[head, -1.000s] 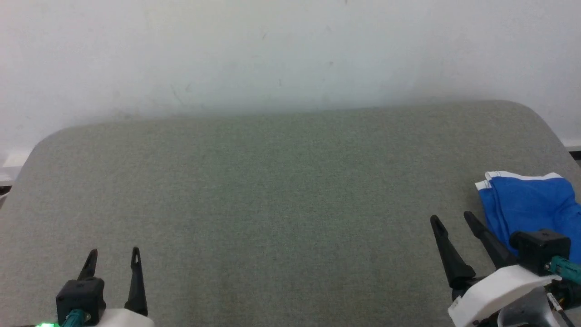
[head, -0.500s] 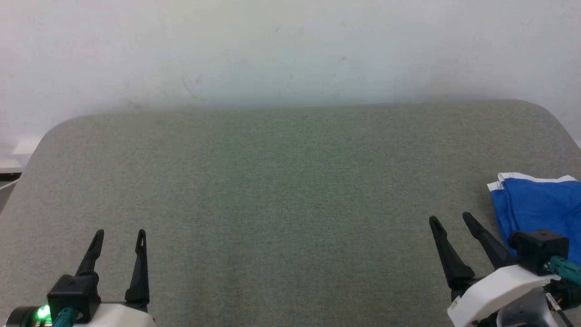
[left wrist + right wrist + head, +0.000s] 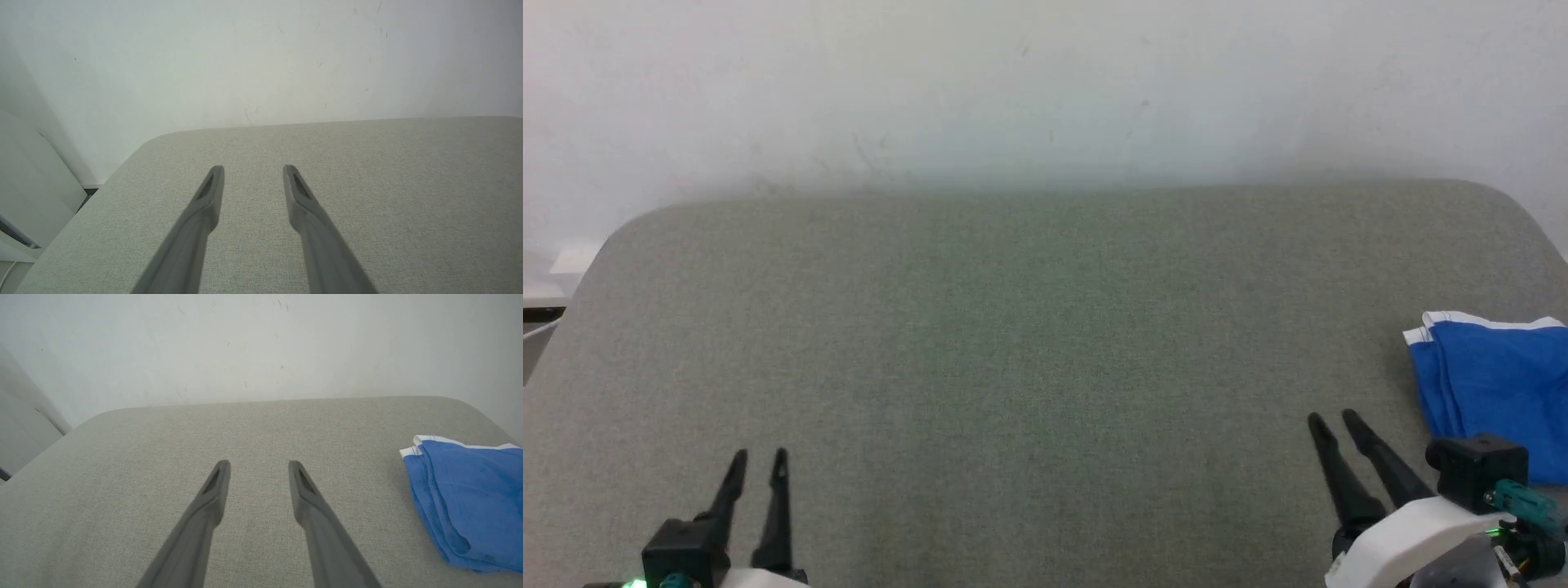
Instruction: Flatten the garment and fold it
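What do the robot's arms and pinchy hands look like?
The left gripper and right gripper each have two long, thin dark fingers tapering to slotted tips. Behind the right one sit a black box, a teal plug and a curved white shell. Small green lights glow at both wrists.

Head view, lower left: the left gripper (image 3: 759,457) points forward, its 2 dark fingers (image 3: 209,196) parted by a narrow gap with nothing between them. Lower right: the right gripper (image 3: 1332,419) angles up and toward the robot's left, its 2 tips likewise parted and empty. A white wrist shell (image 3: 1409,531) and a black camera block (image 3: 1474,474) sit behind it.
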### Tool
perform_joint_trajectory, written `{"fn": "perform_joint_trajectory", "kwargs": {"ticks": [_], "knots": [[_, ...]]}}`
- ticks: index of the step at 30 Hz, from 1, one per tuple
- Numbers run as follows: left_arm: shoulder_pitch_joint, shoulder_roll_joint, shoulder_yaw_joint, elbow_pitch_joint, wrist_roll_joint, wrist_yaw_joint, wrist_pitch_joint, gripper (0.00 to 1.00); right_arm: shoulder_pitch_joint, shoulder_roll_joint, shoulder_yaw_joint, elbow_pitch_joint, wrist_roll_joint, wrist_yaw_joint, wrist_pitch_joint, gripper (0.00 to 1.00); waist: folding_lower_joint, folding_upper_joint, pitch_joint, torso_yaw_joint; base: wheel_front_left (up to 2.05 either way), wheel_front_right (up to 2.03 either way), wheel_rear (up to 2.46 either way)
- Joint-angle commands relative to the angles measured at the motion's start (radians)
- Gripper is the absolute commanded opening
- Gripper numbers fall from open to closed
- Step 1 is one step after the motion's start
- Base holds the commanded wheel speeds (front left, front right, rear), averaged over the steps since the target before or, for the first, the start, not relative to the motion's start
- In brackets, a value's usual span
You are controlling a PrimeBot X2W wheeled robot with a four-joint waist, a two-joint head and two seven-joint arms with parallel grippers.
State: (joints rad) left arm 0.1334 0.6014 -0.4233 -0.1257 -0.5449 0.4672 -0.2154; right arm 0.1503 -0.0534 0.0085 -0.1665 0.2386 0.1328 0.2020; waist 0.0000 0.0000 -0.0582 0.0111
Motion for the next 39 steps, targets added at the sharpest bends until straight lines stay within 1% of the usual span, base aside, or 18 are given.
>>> {"fn": "perform_joint_trajectory", "kwargs": {"ticks": [1,3,39], "knots": [[0.0,0.0,0.0,0.0,0.0,0.0,0.0,0.0,0.0,0.0,-0.001,0.0,0.0,0.0,0.0,0.0,0.0,0.0,0.0,0.0,0.0,0.0,0.0],[-0.001,-0.003,0.003,0.0,0.003,-0.002,0.002,0.0,-0.001,0.0,-0.001,0.001,-0.001,0.0,-0.001,0.0,0.0001,0.0,0.0,0.0,0.0,0.0,0.0],[-0.039,-0.162,0.124,0.037,0.16,-0.137,0.064,0.0,-0.044,0.001,-0.003,0.049,-0.07,-0.001,-0.059,0.0,0.0001,0.0,0.017,-0.003,0.0,0.0,0.0]]}}
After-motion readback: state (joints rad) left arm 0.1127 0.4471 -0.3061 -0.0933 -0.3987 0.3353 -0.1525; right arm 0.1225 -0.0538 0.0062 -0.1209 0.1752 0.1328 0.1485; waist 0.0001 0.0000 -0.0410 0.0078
